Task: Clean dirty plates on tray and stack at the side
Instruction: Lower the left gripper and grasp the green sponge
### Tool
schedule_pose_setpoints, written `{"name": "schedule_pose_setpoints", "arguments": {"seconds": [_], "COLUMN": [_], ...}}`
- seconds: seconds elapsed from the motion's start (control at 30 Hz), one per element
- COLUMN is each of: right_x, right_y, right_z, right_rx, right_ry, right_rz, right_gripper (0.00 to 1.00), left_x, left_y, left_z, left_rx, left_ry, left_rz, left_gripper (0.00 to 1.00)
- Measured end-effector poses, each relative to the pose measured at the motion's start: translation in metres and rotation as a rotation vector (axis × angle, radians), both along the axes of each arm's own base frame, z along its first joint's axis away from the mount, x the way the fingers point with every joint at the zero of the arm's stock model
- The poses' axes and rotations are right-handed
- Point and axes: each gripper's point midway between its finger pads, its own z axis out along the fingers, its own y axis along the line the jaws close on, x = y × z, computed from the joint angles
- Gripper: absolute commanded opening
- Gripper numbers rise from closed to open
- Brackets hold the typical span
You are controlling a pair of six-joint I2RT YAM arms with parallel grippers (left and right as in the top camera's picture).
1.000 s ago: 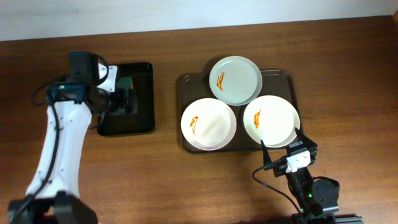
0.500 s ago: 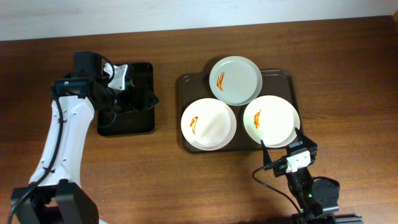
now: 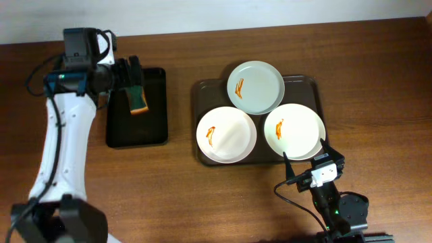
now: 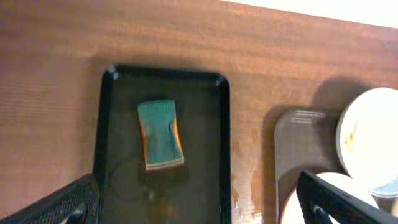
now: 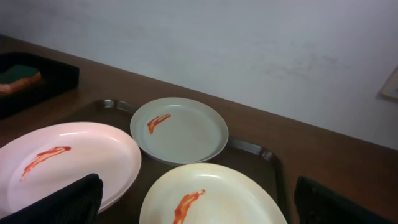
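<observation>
Three plates lie on a brown tray (image 3: 202, 91), each with a red sauce smear: a pale green plate (image 3: 255, 87), a pinkish plate (image 3: 226, 134) and a cream plate (image 3: 294, 131). A green and orange sponge (image 3: 139, 100) lies in a black tray (image 3: 156, 128) at the left. My left gripper (image 3: 129, 75) hangs open and empty above that tray; in the left wrist view the sponge (image 4: 160, 134) lies well ahead of it. My right gripper (image 3: 305, 151) is open and empty over the cream plate's (image 5: 211, 193) near edge.
The right wrist view also shows the pale green plate (image 5: 179, 129), the pinkish plate (image 5: 68, 158) and the sponge (image 5: 18, 78) far left. Bare wooden table (image 3: 378, 81) surrounds both trays. A white wall runs along the back.
My left gripper has risen higher above the black tray and drawn back toward its far left end; the sponge now shows fully in the tray. The right arm has not moved.
</observation>
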Motion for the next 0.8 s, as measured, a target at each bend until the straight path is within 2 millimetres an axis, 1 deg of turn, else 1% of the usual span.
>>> {"name": "schedule_pose_setpoints", "arguments": {"seconds": [0.03,0.07,0.1,0.13,0.17,0.2,0.23,0.27,0.37,0.4,0.47,0.57,0.63,0.73,0.77,0.8], "right_x": [0.000,0.000,0.000,0.000,0.000,0.000,0.000,0.000,0.000,0.000,0.000,0.000,0.000,0.000,0.000,0.000], "right_y": [0.000,0.000,0.000,0.000,0.000,0.000,0.000,0.000,0.000,0.000,0.000,0.000,0.000,0.000,0.000,0.000], "right_z": [0.000,0.000,0.000,0.000,0.000,0.000,0.000,0.000,0.000,0.000,0.000,0.000,0.000,0.000,0.000,0.000], "right_rx": [0.000,0.000,-0.001,-0.001,0.000,0.000,-0.001,-0.001,-0.001,0.000,-0.001,0.000,-0.001,0.000,0.000,-0.001], "right_ry": [0.000,0.000,0.000,0.000,0.000,0.000,0.000,0.000,0.000,0.000,0.000,0.000,0.000,0.000,0.000,0.000], "right_rz": [0.000,0.000,0.000,0.000,0.000,0.000,0.000,0.000,0.000,0.000,0.000,0.000,0.000,0.000,0.000,0.000], "right_gripper": [0.98,0.98,0.98,0.98,0.99,0.98,0.98,0.98,0.98,0.98,0.98,0.98,0.98,0.98,0.98,0.98], "left_x": [0.016,0.023,0.032,0.035,0.037,0.039,0.040,0.042,0.042,0.041,0.041,0.042,0.042,0.036,0.031,0.029], "left_y": [0.001,0.001,0.001,0.001,0.001,0.001,0.001,0.001,0.007,0.009,0.010,0.010,0.010,0.011,0.012,0.012], "left_z": [-0.021,-0.036,-0.057,-0.084,-0.097,-0.104,-0.115,-0.132,-0.180,-0.191,-0.202,-0.203,-0.203,-0.211,-0.216,-0.218], "left_rx": [0.003,0.002,0.003,0.002,0.002,0.002,0.002,0.002,0.030,0.039,0.045,0.045,0.046,0.050,0.053,0.053], "left_ry": [0.016,0.034,0.061,0.118,0.139,0.147,0.164,0.194,0.278,0.298,0.312,0.311,0.313,0.331,0.348,0.355], "left_rz": [0.002,0.002,0.003,0.003,0.002,0.003,0.002,0.002,0.023,0.028,0.031,0.031,0.036,0.038,0.040,0.039], "left_gripper": [1.00,1.00,1.00,0.99,0.98,0.98,0.95,0.92,0.92,0.92,0.91,0.84,0.84,0.62,0.44,0.16]}}
